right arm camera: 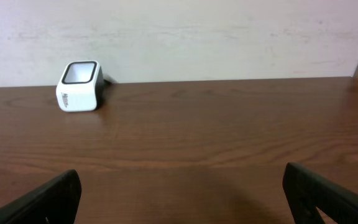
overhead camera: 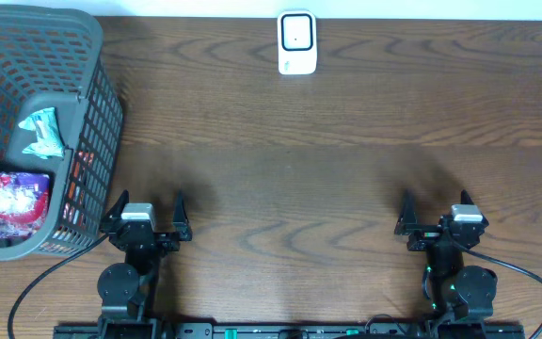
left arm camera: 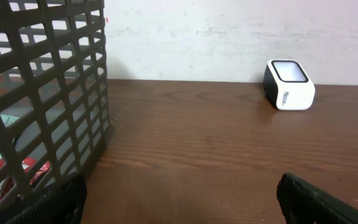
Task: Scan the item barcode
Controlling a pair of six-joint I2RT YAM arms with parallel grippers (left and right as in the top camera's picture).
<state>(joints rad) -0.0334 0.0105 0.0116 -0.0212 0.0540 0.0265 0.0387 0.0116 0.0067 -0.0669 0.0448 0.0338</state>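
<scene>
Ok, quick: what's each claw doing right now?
Left claw: open, holding nothing.
Right claw: open, holding nothing.

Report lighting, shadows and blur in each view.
Overhead: even light, two soft shadows on the table. Left wrist: barcode scanner crisp, no glare; left tool fingers dark, blurred in bottom corners. Right wrist: flat light, right tool fingers likewise dark and soft.
</scene>
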